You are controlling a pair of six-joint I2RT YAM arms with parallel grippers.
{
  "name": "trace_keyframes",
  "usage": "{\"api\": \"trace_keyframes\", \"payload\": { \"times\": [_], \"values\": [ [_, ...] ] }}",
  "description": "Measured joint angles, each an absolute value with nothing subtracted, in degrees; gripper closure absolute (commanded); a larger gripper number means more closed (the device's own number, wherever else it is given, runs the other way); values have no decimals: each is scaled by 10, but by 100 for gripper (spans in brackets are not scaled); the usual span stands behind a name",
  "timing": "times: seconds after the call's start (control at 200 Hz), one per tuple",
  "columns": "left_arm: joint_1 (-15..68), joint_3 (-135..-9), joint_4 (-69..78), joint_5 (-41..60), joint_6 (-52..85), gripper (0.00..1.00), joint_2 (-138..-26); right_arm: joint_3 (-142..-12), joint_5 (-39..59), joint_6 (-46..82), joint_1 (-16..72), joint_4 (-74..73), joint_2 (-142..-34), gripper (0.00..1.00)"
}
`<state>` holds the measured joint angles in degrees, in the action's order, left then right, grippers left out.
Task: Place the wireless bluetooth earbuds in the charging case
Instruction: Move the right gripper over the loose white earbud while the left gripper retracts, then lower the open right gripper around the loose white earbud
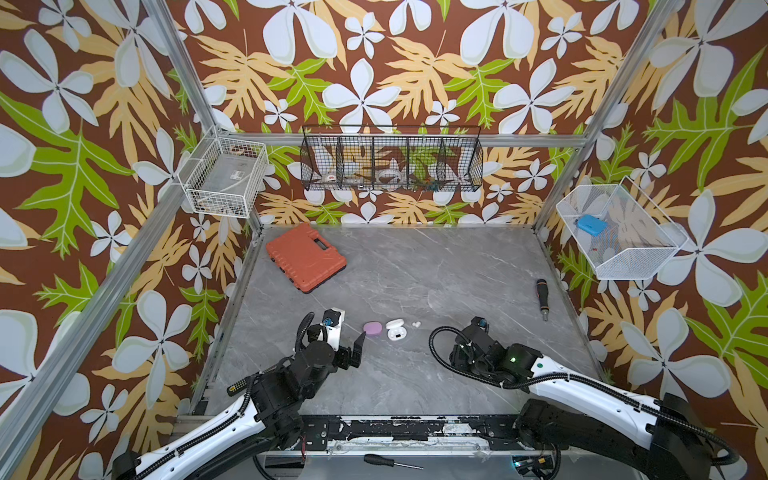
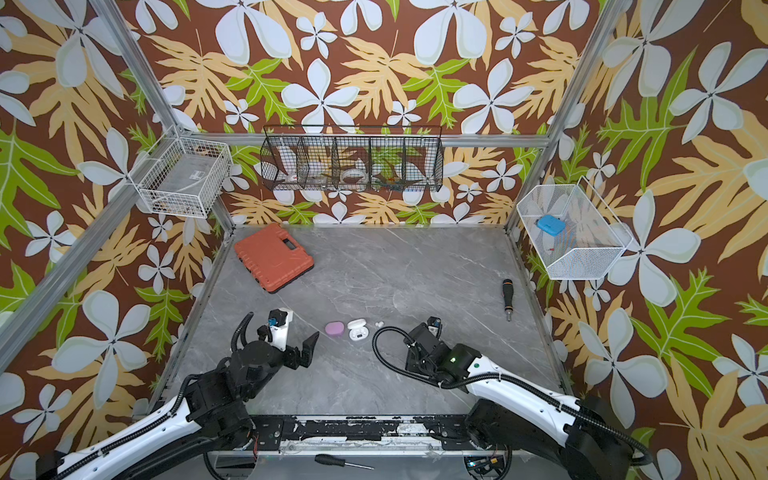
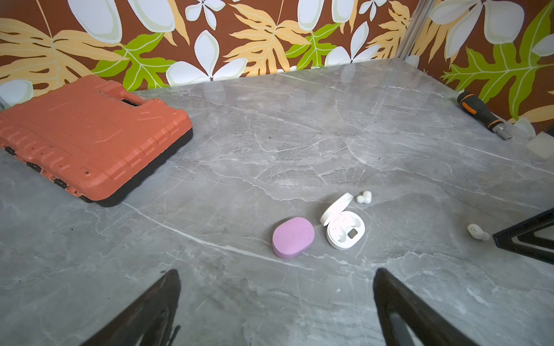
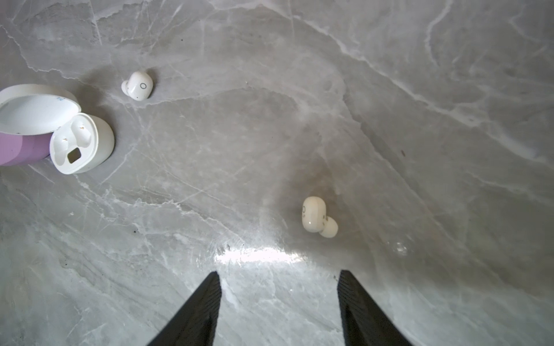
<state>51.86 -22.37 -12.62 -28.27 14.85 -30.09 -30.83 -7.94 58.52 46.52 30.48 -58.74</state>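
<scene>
A white earbud [image 4: 318, 217] lies on the grey table [image 4: 389, 119], just ahead of the right end effector [image 4: 278, 273], whose fingers stand spread and empty; the bud sits nearer one finger than the other. Its twin [image 4: 138, 85] rests just beside the open white charging case [image 4: 81, 146], next to a shut lilac case [image 3: 293, 237]. Rounded and off-centre, the bud could squirt sideways on the slick stone if pinched. The left end effector [image 3: 277, 270] hangs wide open, short of the cases.
</scene>
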Motion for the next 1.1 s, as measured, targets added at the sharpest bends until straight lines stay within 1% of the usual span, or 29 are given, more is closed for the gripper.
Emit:
{"api": "trace_keyframes", "payload": {
  "times": [0.08, 0.175, 0.315, 0.535, 1.101],
  "values": [
    [519, -224, -126, -284, 149, 0, -301, -310, -79, 580, 463, 300, -595, 42],
    [519, -224, -126, -285, 150, 0, -301, -310, -75, 567, 451, 295, -608, 47],
    [519, -224, -126, -285, 150, 0, -302, -312, -72, 556, 442, 288, -622, 49],
    [519, -225, -126, -284, 150, 0, -307, -319, -72, 541, 439, 280, -644, 55],
    [519, -225, -126, -284, 150, 0, -310, -314, -80, 533, 436, 274, -671, 61]
  ]
}}
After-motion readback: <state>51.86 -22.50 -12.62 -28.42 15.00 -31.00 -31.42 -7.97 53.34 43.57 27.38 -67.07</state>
